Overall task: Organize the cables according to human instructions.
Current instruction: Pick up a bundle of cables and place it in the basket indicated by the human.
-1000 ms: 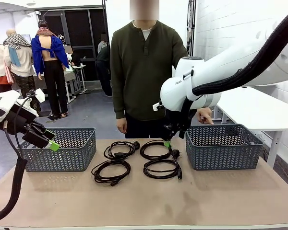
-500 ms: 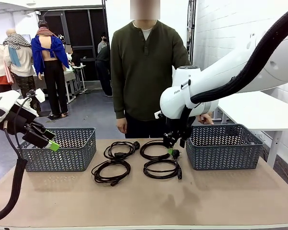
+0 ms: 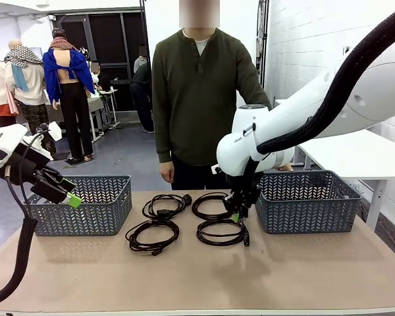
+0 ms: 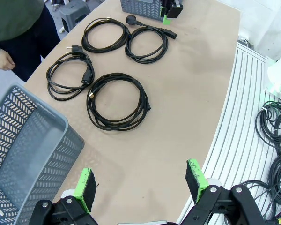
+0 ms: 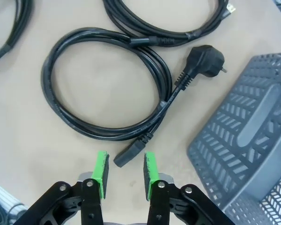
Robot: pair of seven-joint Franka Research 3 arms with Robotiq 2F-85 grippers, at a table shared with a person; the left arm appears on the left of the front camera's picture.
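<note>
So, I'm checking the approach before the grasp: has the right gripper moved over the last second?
Yes. The right gripper has dropped from about level with the right basket's near rim to partway down its wall, toward the table.

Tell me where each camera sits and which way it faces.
Front: fixed on the robot's side between the arms, facing across the table at the person; left arm raised, right arm reaching down to the cables.
Left wrist: high over the table's left end, looking down along it past all four coils; its green pads stand wide apart.
Right wrist: close above the table, looking down; its jaws straddle a plug end beside the right basket.
Shared: front and left wrist both show the right arm's jaws by the right basket.
</note>
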